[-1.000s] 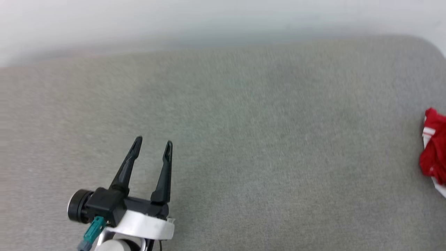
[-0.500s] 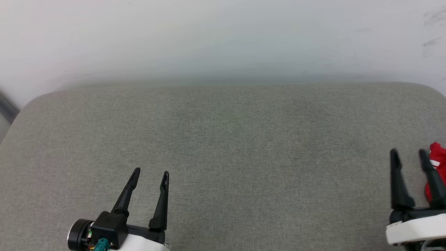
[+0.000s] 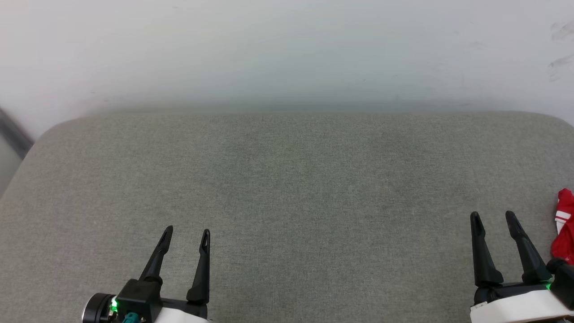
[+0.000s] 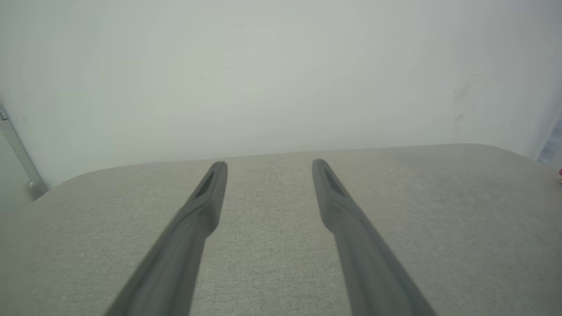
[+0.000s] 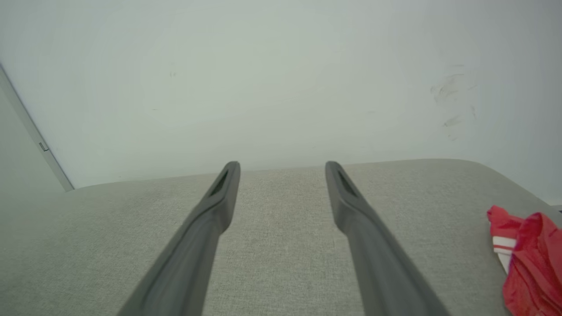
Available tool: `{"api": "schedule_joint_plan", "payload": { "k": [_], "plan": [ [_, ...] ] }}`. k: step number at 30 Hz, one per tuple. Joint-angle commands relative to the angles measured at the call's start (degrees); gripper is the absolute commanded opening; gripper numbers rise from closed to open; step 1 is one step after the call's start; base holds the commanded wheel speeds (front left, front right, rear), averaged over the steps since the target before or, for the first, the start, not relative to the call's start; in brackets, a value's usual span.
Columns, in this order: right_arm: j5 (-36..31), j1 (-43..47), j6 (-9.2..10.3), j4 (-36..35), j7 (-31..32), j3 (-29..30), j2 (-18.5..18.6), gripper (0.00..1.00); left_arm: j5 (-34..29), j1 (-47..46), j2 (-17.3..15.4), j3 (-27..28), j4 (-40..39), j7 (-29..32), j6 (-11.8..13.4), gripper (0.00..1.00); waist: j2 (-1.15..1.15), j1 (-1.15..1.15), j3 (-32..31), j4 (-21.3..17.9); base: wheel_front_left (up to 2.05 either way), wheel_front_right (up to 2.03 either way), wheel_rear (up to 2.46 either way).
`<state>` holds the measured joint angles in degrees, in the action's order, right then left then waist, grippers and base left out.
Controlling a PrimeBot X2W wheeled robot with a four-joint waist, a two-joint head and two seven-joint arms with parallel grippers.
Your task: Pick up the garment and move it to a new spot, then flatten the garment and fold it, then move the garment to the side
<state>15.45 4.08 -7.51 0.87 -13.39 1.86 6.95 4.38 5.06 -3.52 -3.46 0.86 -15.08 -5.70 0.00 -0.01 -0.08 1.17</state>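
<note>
The garment (image 3: pixel 566 226) is a crumpled red heap with white striped trim at the far right edge of the grey cushioned surface (image 3: pixel 287 188); it also lies at the lower right of the right wrist view, garment (image 5: pixel 529 259). My right gripper (image 3: pixel 493 217) stands open just left of it, not touching, fingers pointing toward the wall. My left gripper (image 3: pixel 187 232) is open at the lower left, with nothing between its fingers. In the wrist views the left gripper (image 4: pixel 268 164) and right gripper (image 5: pixel 282 166) both hold bare air above the fabric.
A pale wall (image 3: pixel 287 49) rises directly behind the grey surface. The surface's rounded corners fall away at the far left (image 3: pixel 42 134) and far right (image 3: pixel 558 119). A grey vertical strip (image 3: pixel 13 134) runs down the wall at the left.
The head camera has tilted up and shifted, bringing more of the wall and the right gripper into view. The garment has not moved on the surface.
</note>
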Motion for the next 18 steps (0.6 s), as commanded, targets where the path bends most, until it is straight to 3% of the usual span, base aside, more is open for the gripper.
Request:
{"api": "schedule_joint_plan", "payload": {
  "k": [1,18],
  "plan": [
    [-0.4,-0.5,0.05,0.3,-0.3,-0.1,-0.3,1.0,-0.1,0.2,0.0,0.2,0.2,-0.1,0.1,1.0,0.0,0.01,0.0,0.0,0.0,0.0,0.0],
    [-2.5,-0.6,0.05,1.4,-0.6,-0.7,-0.1,1.0,-1.1,0.3,0.3,0.8,-0.4,-0.1,0.5,1.0,0.0,0.01,0.1,0.0,0.0,0.0,0.0]
  ]
}}
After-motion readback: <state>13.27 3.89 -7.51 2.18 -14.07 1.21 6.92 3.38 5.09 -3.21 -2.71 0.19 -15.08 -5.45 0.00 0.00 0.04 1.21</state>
